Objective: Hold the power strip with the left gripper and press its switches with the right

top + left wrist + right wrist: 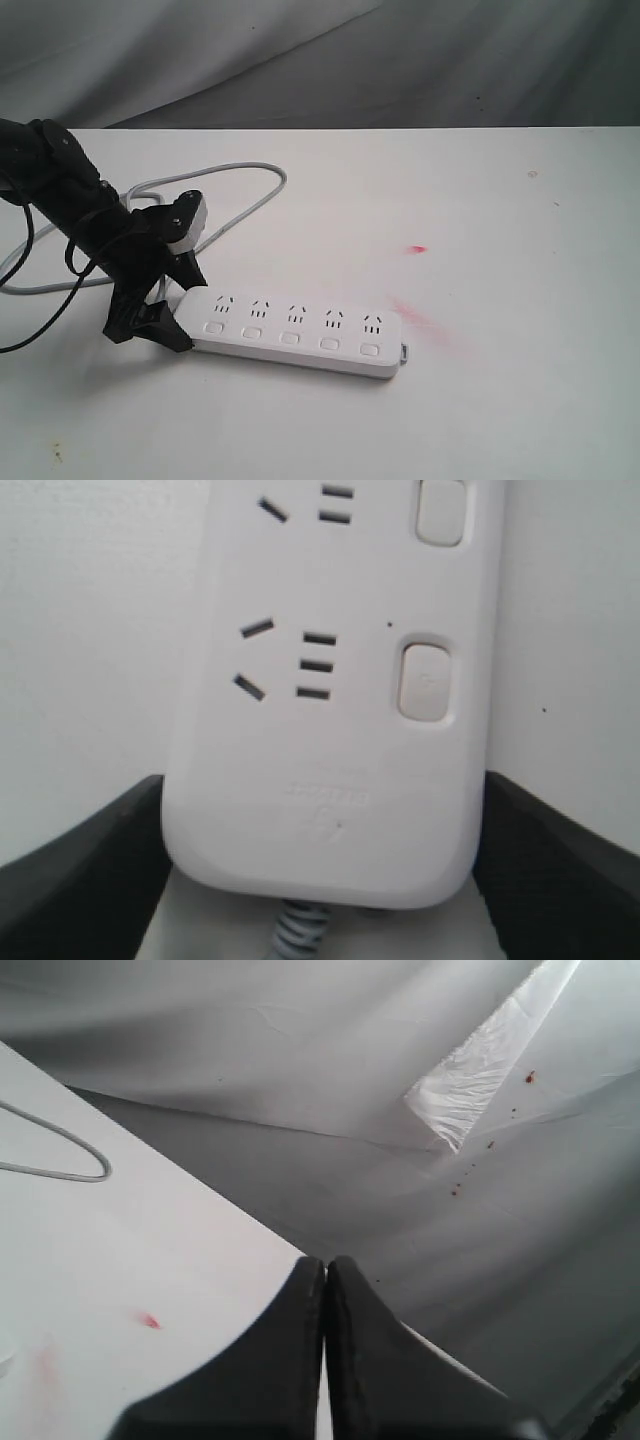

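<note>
The white power strip (295, 335) lies flat near the table's front, its five sockets in a row above the square switches (289, 338). My left gripper (190, 312) straddles its cord end. In the left wrist view its black fingers (90, 870) press both long sides of the power strip (330, 730), beside the end switch (425, 680). The grey cord (300, 930) leaves between the fingers. My right gripper (325, 1265) is out of the exterior view. Its fingers are together with nothing in them, up above the table well short of its far edge.
The grey cord (250, 170) loops across the table behind the left arm and off to the left. A red spot (417, 248) and a pink smear (425, 320) mark the white tabletop right of the strip. A grey cloth backdrop (400, 60) hangs behind.
</note>
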Robot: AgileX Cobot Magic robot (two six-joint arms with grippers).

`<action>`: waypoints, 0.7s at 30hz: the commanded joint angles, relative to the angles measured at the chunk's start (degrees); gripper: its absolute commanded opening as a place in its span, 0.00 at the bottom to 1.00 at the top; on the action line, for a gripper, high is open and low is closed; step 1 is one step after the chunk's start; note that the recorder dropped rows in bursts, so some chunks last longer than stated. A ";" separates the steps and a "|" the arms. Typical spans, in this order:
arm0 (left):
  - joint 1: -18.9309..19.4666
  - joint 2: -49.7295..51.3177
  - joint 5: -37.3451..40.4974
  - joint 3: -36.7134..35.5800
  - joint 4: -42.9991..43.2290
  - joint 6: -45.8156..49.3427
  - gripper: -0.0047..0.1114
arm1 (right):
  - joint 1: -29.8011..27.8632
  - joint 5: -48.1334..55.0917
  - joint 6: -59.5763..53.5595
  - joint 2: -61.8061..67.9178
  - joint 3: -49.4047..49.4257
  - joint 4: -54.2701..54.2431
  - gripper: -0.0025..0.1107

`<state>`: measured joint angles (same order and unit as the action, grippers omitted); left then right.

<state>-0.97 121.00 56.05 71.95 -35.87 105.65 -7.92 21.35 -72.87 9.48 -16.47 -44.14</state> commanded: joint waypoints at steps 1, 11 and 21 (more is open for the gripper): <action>-0.35 -0.08 0.94 0.17 0.07 -0.57 0.50 | -0.66 -1.33 0.32 -0.84 0.29 0.16 0.02; -0.35 -0.08 0.93 0.17 0.07 -0.57 0.50 | -0.66 -1.81 44.72 -0.56 0.33 25.64 0.02; -0.35 -0.08 0.93 0.17 0.07 -0.57 0.50 | -0.66 -10.31 64.28 -9.48 12.41 36.07 0.02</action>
<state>-0.97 121.00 56.05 71.95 -35.87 105.65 -8.05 11.87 -9.02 1.10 -5.71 -8.93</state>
